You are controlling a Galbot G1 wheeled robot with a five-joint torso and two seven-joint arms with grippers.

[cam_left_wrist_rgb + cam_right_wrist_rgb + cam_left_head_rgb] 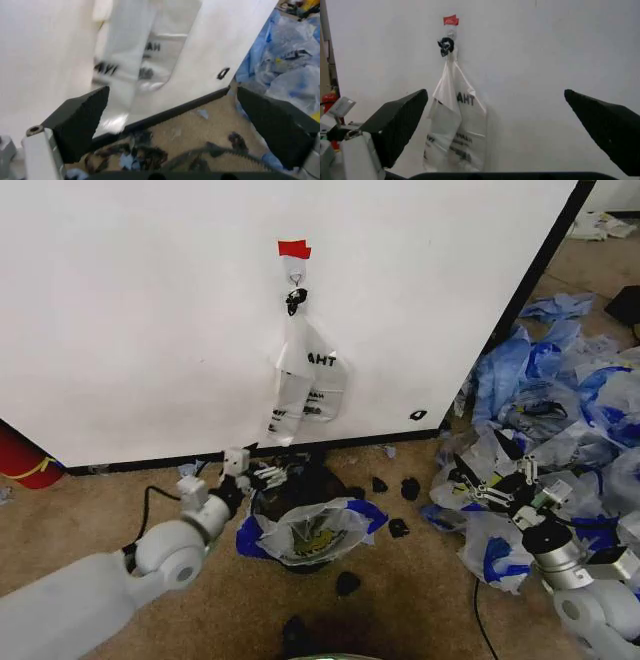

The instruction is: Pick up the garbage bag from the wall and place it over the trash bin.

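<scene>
- First bag (312,532): I see a bag with a yellow face print and blue patches already draped in the mouth of the trash bin (290,480), which stands on the carpet just in front of the wall (140,310). I judge the lining step not yet begun; the rim looks only partly covered on the near side.
- Second bag (303,380): a narrower white bag with black lettering hangs flat on the wall from a metal hook (296,277) under a piece of red tape (294,249). It hangs directly above the bin, touching nothing below it.
- Left gripper (265,474): I have it low at the bin's far rim, near the wall's black trim. Its wrist view shows both pads spread wide with nothing between them, so I read it as not yet grasping; the position suits reaching for the hanging bag.
- Right gripper (480,480): parked off to the right above the pile of discarded bags (560,410). Its pads also stand wide apart, empty, aimed toward the hanging bag.
- Surroundings: dark scraps (398,527) lie scattered on the carpet around the bin; a red cylinder (22,455) sits at the wall's left foot.
- Obstructions: the scraps and the pile crowd the floor to the right; the bin itself stands close under the hanging bag.
</scene>
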